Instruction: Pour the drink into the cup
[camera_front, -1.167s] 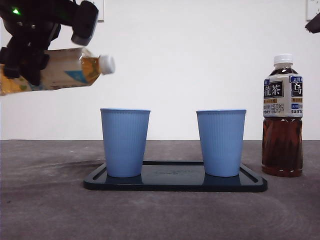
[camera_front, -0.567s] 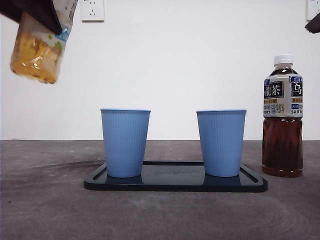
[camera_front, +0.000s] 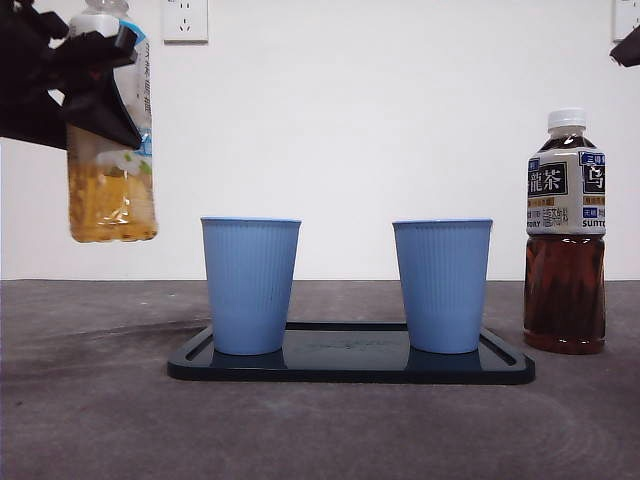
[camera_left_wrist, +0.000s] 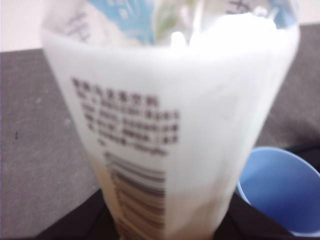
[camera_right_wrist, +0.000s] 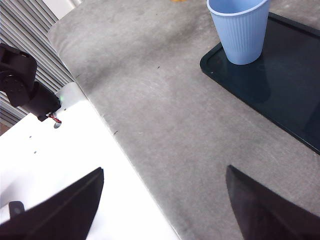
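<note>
Now the yellow tea bottle (camera_front: 110, 140) has been swung back upright from its tilt, capped, pinched by the left gripper (camera_front: 85, 85) high beside the left cup (camera_front: 250, 285); the pouring motion is over. On the black tray (camera_front: 350, 365) a second cup (camera_front: 442, 285) stands; a dark tea bottle (camera_front: 566, 235) stands clear. The right gripper (camera_right_wrist: 165, 200) waits, jaws spread.

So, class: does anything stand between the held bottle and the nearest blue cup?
Nothing visible does. The left gripper holds the bottle upright in the air, up and to the side of the nearest cup, with only open air between them.
</note>
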